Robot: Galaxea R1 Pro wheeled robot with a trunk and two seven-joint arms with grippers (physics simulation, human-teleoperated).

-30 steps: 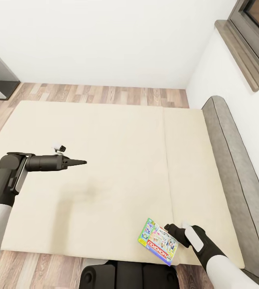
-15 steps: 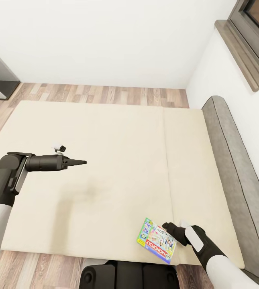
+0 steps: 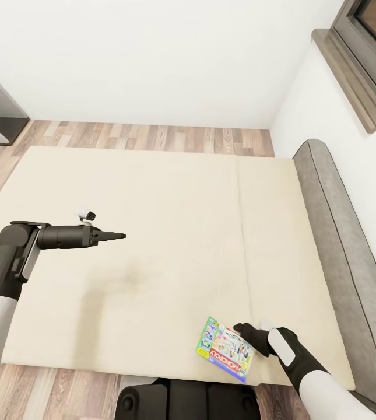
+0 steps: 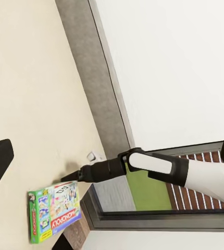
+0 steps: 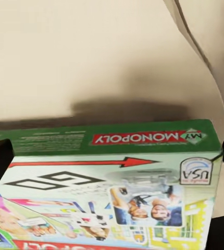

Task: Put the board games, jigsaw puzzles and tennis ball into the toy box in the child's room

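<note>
Beige mattress: the bed (image 3: 153,233) lies across the head view, its low grey headboard (image 3: 339,233) along the robot's right; a seam runs across the mattress near that side.
Board game: one flat box with a green edge and a red band of print (image 3: 225,349) lies at the near edge of the mattress, near the headboard end; in the left wrist view it shows as the same box (image 4: 54,211).
Right gripper: the right gripper (image 3: 243,332) meets the box at the side nearest the headboard. In the right wrist view the box (image 5: 112,182) sits between two dark finger edges, one at each side of the frame, so the fingers look spread wide about it; whether the pads press on it cannot be told.
Left gripper: the left gripper (image 3: 115,235) hangs over the middle of the mattress, well apart from the box, its fingers spread wide apart and nothing between them.
Step in hand (judged): taking hold of the box so it can go to the toy box.
Risk 1: the box is thin and flat on soft bedding; fingers closing too high may skate over the lid and miss it.
Risk 2: the box lies at the mattress edge; a sideways nudge may push it off to the wood floor (image 3: 65,385).
Risk 3: a grip near one corner may let the box swing or slip when lifted.
</note>
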